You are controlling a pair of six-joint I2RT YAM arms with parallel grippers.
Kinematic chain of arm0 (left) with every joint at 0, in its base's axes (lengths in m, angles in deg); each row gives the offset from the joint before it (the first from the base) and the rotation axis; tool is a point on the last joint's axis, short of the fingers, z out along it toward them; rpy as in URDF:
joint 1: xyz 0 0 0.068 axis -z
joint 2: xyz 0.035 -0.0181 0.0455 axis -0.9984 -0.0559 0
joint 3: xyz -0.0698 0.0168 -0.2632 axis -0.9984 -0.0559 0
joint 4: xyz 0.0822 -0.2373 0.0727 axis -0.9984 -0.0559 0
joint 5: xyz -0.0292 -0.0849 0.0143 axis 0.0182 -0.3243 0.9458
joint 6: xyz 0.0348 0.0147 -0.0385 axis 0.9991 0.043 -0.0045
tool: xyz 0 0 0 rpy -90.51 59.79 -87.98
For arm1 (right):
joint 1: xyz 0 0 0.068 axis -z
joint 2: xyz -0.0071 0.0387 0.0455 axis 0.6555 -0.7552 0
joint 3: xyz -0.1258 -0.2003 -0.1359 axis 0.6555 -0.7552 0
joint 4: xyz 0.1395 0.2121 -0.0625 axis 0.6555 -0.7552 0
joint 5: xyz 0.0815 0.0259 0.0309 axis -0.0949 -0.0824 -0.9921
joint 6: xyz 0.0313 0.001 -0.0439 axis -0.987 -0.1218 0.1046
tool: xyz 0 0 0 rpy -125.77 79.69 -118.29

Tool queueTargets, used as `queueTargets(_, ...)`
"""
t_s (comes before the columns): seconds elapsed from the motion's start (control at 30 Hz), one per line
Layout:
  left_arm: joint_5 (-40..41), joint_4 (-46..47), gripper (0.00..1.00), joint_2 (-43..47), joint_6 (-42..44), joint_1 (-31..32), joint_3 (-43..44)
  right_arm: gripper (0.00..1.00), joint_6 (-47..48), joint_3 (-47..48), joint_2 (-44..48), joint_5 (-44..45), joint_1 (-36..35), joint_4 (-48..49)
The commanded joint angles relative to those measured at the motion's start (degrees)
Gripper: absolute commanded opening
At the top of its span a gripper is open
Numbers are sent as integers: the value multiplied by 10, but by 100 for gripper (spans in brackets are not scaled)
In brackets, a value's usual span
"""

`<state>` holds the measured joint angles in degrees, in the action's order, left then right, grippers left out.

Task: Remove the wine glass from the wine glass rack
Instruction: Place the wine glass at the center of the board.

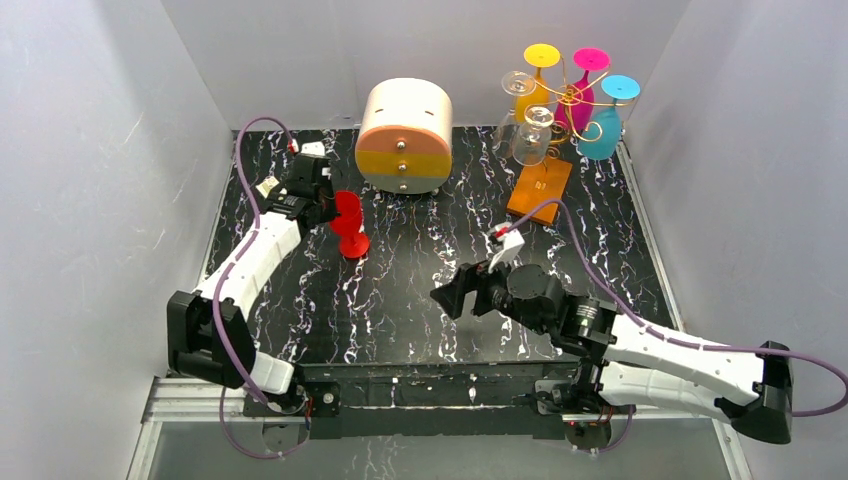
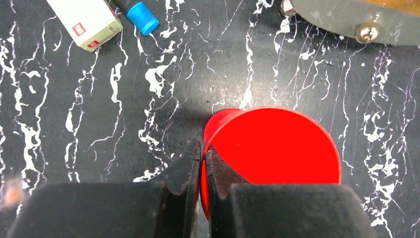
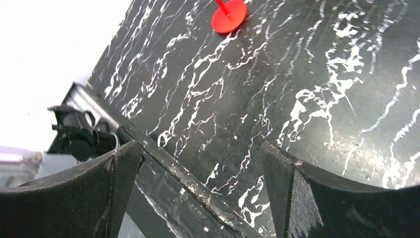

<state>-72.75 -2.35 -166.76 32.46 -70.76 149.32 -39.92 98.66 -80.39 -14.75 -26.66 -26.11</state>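
Black marble-effect tabletop [image 1: 420,290] with white veining, enclosed by plain white walls [image 1: 100,150]. Red plastic wine glass [image 1: 349,222], upright on the tabletop at left, well apart from the gold wire wine glass rack [image 1: 570,95] at far right; left gripper [image 1: 322,205] clamped on its rim. Right gripper [image 1: 455,293] spread wide, holding nothing, near the front edge. Round cream-and-orange drawer box [image 1: 405,135] at centre back. Small white box [image 2: 86,20] carries a red label, writing unreadable; a blue cap [image 2: 142,17] lies beside it.
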Motion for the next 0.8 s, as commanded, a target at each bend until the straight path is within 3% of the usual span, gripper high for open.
queueTargets(0.0, -24, 52, 0, -9, -34, -15, -26, 99, -108, 6, 33, 126, 2, -42)
queueTargets(0.23, -7, 43, 0, -16, -46, -15, -29, 99, -117, 68, -13, 159, 24, -187)
queueTargets(0.37, -12, 34, 3, -27, -21, -15, -24, 99, -151, 81, -66, 106, 113, -253)
queueTargets(0.5, 9, 19, 5, -27, -7, -15, -17, 99, -146, 54, -74, 5, 207, -230)
queueTargets(0.77, 6, 17, 12, -34, -22, -15, 5, 99, -159, 35, -44, -6, 227, -218)
